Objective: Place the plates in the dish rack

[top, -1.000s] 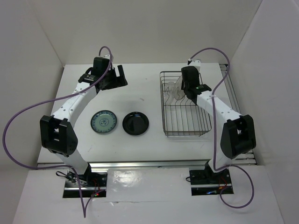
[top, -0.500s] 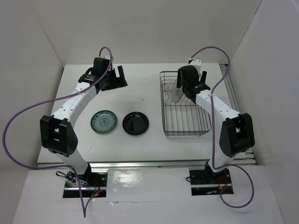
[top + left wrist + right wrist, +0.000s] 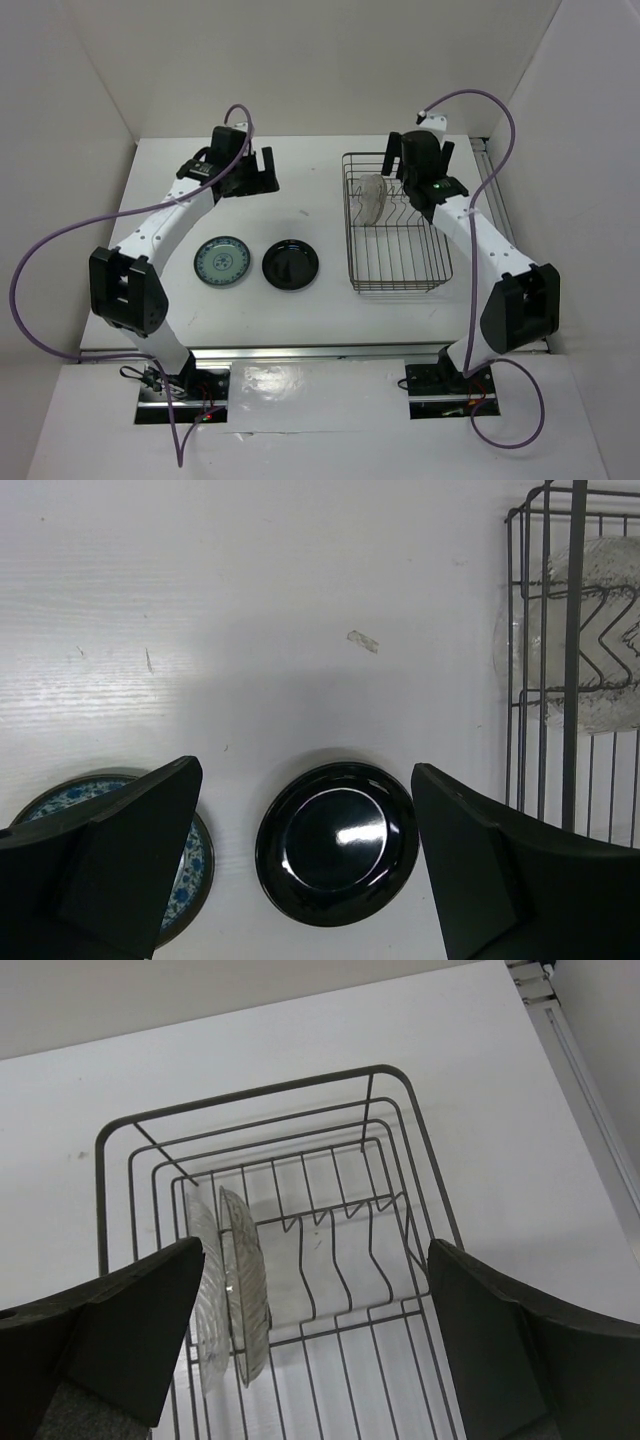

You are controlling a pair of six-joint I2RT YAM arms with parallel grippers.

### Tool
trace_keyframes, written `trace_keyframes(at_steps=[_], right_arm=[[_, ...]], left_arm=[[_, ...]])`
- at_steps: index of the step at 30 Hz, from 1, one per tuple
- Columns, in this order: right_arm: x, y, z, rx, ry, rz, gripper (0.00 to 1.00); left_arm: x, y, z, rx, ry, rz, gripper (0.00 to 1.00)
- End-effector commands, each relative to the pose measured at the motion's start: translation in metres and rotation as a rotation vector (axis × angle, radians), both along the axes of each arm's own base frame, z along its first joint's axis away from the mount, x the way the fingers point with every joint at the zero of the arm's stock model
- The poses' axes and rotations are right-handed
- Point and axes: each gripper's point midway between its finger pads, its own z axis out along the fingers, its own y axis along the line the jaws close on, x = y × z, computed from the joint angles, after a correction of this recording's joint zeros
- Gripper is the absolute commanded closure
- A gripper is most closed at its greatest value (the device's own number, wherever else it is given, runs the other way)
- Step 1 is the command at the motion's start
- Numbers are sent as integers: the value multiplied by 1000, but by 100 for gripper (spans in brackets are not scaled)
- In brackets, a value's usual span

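The dish rack (image 3: 397, 262) (image 3: 400, 1140) stands on the right of the table. Two plates stand on edge at its far left end: a clear ribbed one (image 3: 206, 1260) (image 3: 600, 575) and another like it (image 3: 248, 1295) beside it, seen together as a pale shape (image 3: 372, 197). My right gripper (image 3: 420, 162) (image 3: 315, 1250) hovers open above the rack, holding nothing. A teal patterned plate (image 3: 222, 262) (image 3: 196, 868) and a glossy black plate (image 3: 290, 264) (image 3: 337, 842) lie flat on the table. My left gripper (image 3: 252, 178) (image 3: 305, 770) hangs open high above them, empty.
White walls close in the table at the back and both sides. A metal rail (image 3: 500, 200) runs along the right edge behind the rack. Purple cables loop from both arms. A small scrap (image 3: 362, 640) lies on the table.
My right gripper has opened, let go of a clear ribbed plate in the rack and pulled up and back. My left arm has shifted slightly to the right.
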Motion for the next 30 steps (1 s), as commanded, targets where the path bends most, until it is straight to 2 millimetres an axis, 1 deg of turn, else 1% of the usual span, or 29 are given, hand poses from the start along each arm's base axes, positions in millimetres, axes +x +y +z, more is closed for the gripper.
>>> trace_keyframes(at_steps=[1,2,3,4,5,6,7,8,9,10,11,12,13,14,15,16,17,18,19,20,21,23,25,26,27,30], right_arm=[[-10,3,53,86,-128,34,0],[-15,7,55,100,-131,67,0],[-25,7,70,116,-167,83,0],[-30,9,75,126,-178,102,0],[-36,15,75,138,-162,148,0],[-42,16,80,136,-166,171,0],[-46,18,81,140,-163,184,0],[-49,25,80,147,-158,215,0],[-53,26,87,156,-174,230,0],[-57,33,77,172,-155,253,0],[-62,42,73,187,-142,303,0],[-62,46,76,199,-159,328,0],[-66,47,68,208,-145,335,0],[-65,47,70,210,-154,335,0],[-66,50,64,212,-138,347,0],[-68,55,64,215,-136,365,0],[-68,55,64,215,-136,365,0],[-68,55,64,215,-136,365,0],[-68,57,64,220,-134,378,0],[-68,57,62,220,-137,378,0],[-70,65,62,228,-133,411,0],[-70,69,63,237,-144,432,0],[-72,75,63,241,-141,455,0],[-72,75,63,241,-141,455,0],[-73,79,67,243,-149,465,0],[-73,82,69,241,-156,486,0]], left_arm=[[0,-6,21,38,-44,-27,0],[-2,-8,19,53,-37,-25,0],[-9,-13,23,75,-40,-41,0],[-10,-8,25,89,-33,-11,0],[-17,-11,21,87,-4,-11,0],[-23,-11,16,76,31,-5,0],[-39,-9,13,47,79,26,0],[-48,-11,7,15,109,32,0],[-67,-8,-19,14,183,44,0],[-75,-10,-25,-45,208,96,0],[-85,-10,-20,-87,195,107,0],[-94,-10,-26,-116,210,125,0],[-114,-13,-48,-153,276,182,0],[-124,-17,-52,-177,286,197,2],[-135,-16,-45,-205,261,228,2],[-157,-24,-62,-225,306,287,2],[-164,-22,-64,-232,291,313,2],[-168,-26,-64,-262,278,323,2],[-181,-30,-69,-280,286,320,2],[-181,-29,-71,-299,274,357,2],[-181,-27,-73,-315,265,376,2],[-184,-33,-78,-385,237,378,3],[-188,-33,-84,-417,234,417,4],[-194,-32,-95,-420,254,458,4],[-192,-25,-98,-416,232,501,4],[-194,-22,-113,-432,227,553,4]])
